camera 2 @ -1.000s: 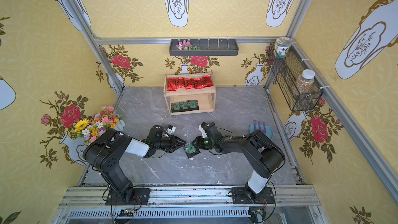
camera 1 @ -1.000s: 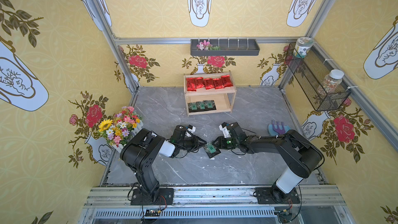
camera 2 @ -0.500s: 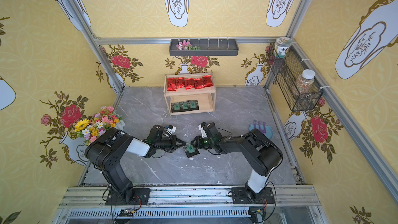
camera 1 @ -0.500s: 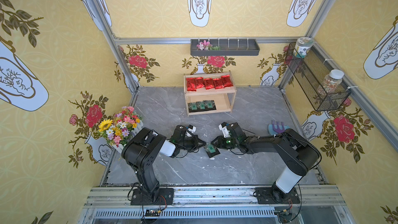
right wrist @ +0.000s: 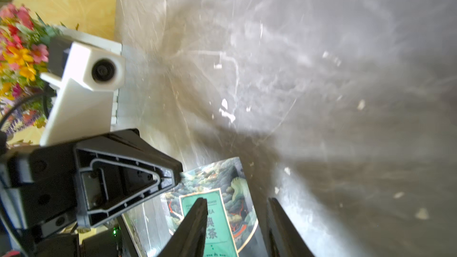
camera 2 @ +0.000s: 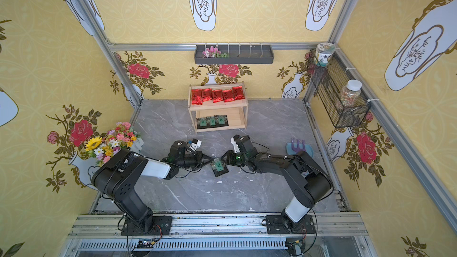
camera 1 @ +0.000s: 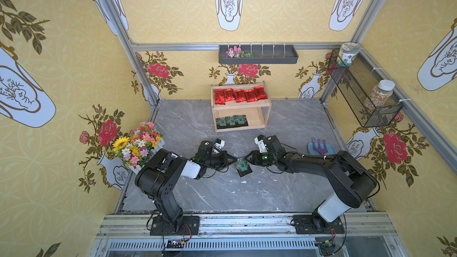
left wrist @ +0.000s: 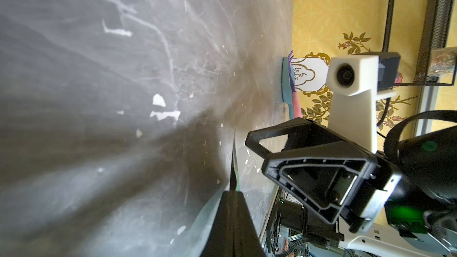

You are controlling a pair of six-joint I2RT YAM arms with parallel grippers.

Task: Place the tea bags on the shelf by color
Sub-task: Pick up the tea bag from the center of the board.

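- the left pincer [camera 1: 234, 162] has just snapped shut on the edge of the last black bag [camera 1: 242, 166].
- the right pincer [right wrist: 237, 208] has opened a bit. its jaws stand apart by the bag and hold nothing.
- so i think the bag is held by the left arm.
- the bag is mid counter [camera 1: 222, 194], between both pincers, well apart from the shelf [camera 1: 241, 105].
- five red bags [camera 1: 239, 95] lie on the top tier and three black bags [camera 1: 231, 121] on the low one. this bag likely goes there next.
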